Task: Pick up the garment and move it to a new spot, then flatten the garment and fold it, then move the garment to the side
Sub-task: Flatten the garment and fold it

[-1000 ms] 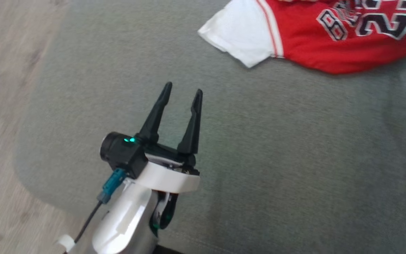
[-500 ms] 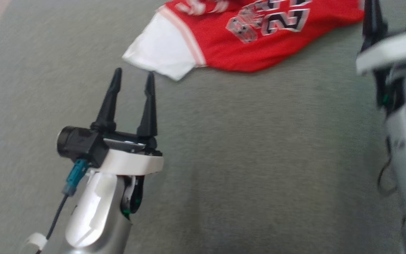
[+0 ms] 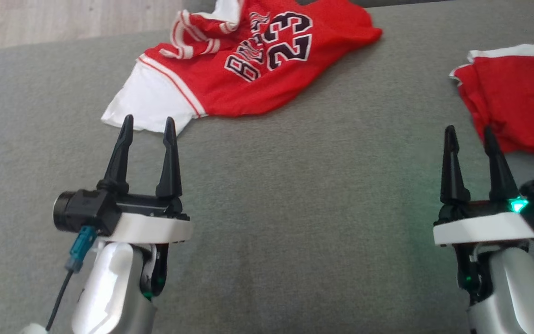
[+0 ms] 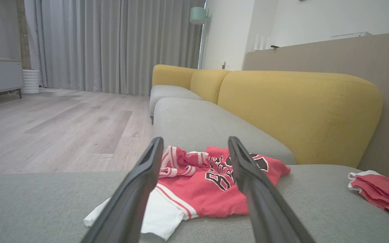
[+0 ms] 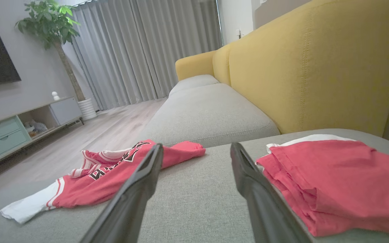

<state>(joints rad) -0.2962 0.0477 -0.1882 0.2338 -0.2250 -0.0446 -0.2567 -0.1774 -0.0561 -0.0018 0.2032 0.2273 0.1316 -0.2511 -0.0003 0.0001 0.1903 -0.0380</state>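
Observation:
The garment (image 3: 248, 69) is a red jersey with white sleeves and black numbers, lying crumpled at the far middle-left of the grey sofa seat (image 3: 304, 185). My left gripper (image 3: 149, 119) hovers open just short of the jersey's white sleeve, nothing between its fingers. Over the seat's right side, my right gripper (image 3: 468, 130) is open and empty too. The left wrist view has the garment (image 4: 211, 192) straight ahead between the spread fingers of the left gripper (image 4: 195, 140). In the right wrist view the garment (image 5: 113, 179) lies left of the right gripper (image 5: 196, 145).
A folded red cloth (image 3: 517, 106) lies at the seat's right, close beside my right fingertips; it is the red cloth (image 5: 336, 182) in the right wrist view. A yellow backrest (image 4: 299, 111) rises behind the seat. Wooden floor (image 3: 63, 18) lies past the seat's far left edge.
The head camera has swung, shifting the whole picture: the jersey now sits at top centre and the right gripper and folded red cloth have come into view. Both grippers stay open.

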